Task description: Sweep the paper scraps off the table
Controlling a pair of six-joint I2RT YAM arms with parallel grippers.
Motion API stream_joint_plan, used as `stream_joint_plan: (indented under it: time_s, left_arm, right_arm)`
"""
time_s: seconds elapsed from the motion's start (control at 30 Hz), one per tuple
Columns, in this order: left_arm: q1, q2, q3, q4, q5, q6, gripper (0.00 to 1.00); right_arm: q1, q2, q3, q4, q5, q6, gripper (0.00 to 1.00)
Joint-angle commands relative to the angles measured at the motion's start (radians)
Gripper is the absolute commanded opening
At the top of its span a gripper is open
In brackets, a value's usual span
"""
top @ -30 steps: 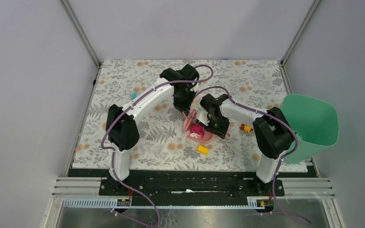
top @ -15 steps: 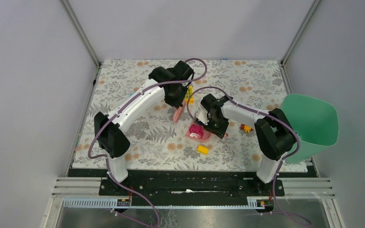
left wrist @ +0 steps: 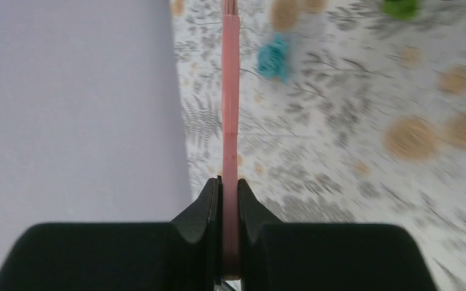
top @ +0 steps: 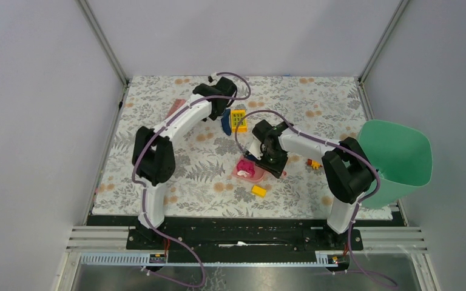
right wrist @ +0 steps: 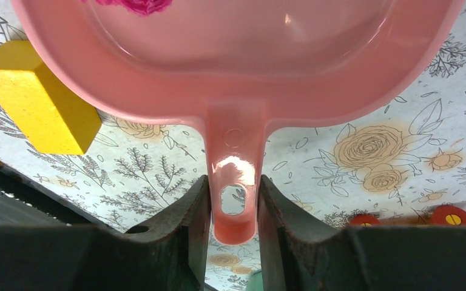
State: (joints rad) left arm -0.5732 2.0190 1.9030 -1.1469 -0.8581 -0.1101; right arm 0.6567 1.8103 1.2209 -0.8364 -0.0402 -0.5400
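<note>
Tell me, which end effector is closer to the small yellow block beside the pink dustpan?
Right. The right end effector grips the dustpan handle close by the yellow block; the left end effector holds a pink brush far off, back left.

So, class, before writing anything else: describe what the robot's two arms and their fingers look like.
Both the left arm and right arm are built of smooth white links joined by chunky black joints. A thin purple cable loops loosely along each. The fingers are matte black, blocky wedges with flat inner faces.
</note>
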Motion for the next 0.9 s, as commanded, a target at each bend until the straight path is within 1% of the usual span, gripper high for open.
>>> stream_joint_plan:
  time_s: [0.0, 0.07, 0.13, 0.23, 0.33, 0.47, 0.57, 0.7, 0.87]
  left_arm:
    - [0.101, 0.033, -0.095, 0.318, -0.239, 0.253, 0.0]
    - [0.127, 0.049, -0.128, 0.418, -0.178, 0.359, 0.0]
    - [0.144, 0.084, -0.125, 0.47, -0.155, 0.41, 0.0]
    - [0.161, 0.149, -0.09, 0.476, -0.091, 0.458, 0.0]
    - [0.161, 0.173, -0.073, 0.458, -0.033, 0.486, 0.0]
    - [0.159, 0.163, -0.059, 0.364, 0.107, 0.461, 0.0]
    - [0.134, 0.125, -0.074, 0.313, 0.171, 0.404, 0.0]
    - [0.061, 0.048, -0.108, 0.234, 0.299, 0.312, 0.0]
    - [-0.063, -0.034, -0.121, 0.098, 0.447, 0.19, 0.0]
  right_arm:
    - [0.016, -0.014, 0.009, -0.022, -0.041, 0.018, 0.0]
    - [0.017, -0.018, 0.003, -0.021, -0.044, 0.02, 0.0]
    - [0.018, -0.024, -0.002, -0.023, -0.047, 0.022, 0.0]
    - [0.02, -0.036, -0.007, -0.023, -0.046, 0.023, 0.0]
    - [0.021, -0.046, -0.013, -0.023, -0.041, 0.022, 0.0]
    - [0.023, -0.045, -0.021, -0.023, -0.035, 0.02, 0.0]
    - [0.022, -0.041, -0.026, -0.022, -0.041, 0.021, 0.0]
    - [0.024, -0.047, -0.032, -0.022, -0.043, 0.022, 0.0]
    - [0.024, -0.05, -0.038, -0.021, -0.039, 0.02, 0.0]
